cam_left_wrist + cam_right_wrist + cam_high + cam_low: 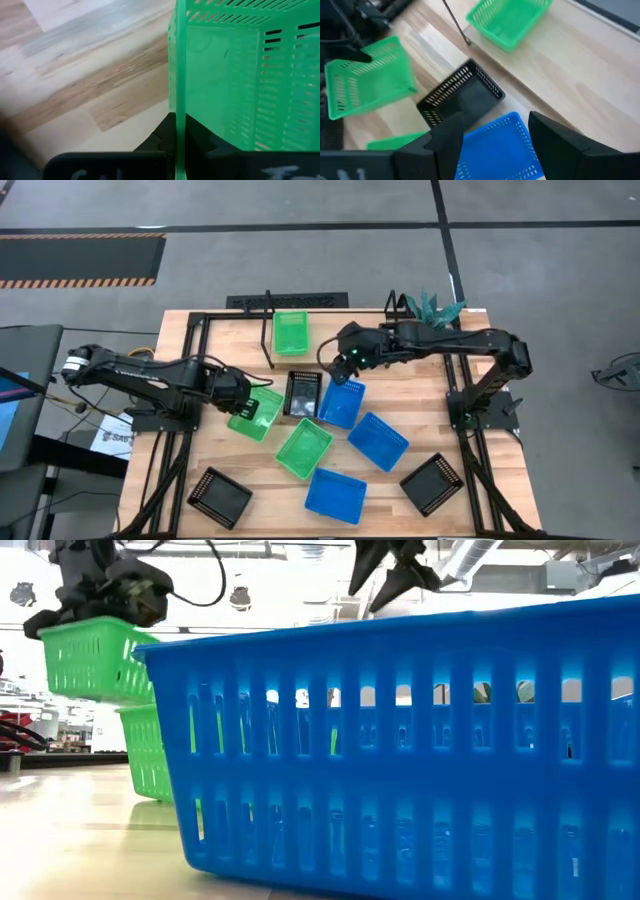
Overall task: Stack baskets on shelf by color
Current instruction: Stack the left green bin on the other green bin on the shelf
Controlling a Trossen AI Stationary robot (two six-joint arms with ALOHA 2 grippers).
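Left claw point(240, 395) clamped on green basket point(258, 412) wall, lifted for shelf point(268, 330). Right claw point(345, 365) fingers apart above blue basket point(342, 402), ready to grab.

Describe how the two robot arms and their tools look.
Both arms are dark, jointed tubes. The left arm has a white band near its base end and thin cables beside it. The right tool has two broad black fingers; a green light glows near its wrist.

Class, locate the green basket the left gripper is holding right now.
In the high view the green basket is left of centre, held off the table by the left gripper, beside the black basket.
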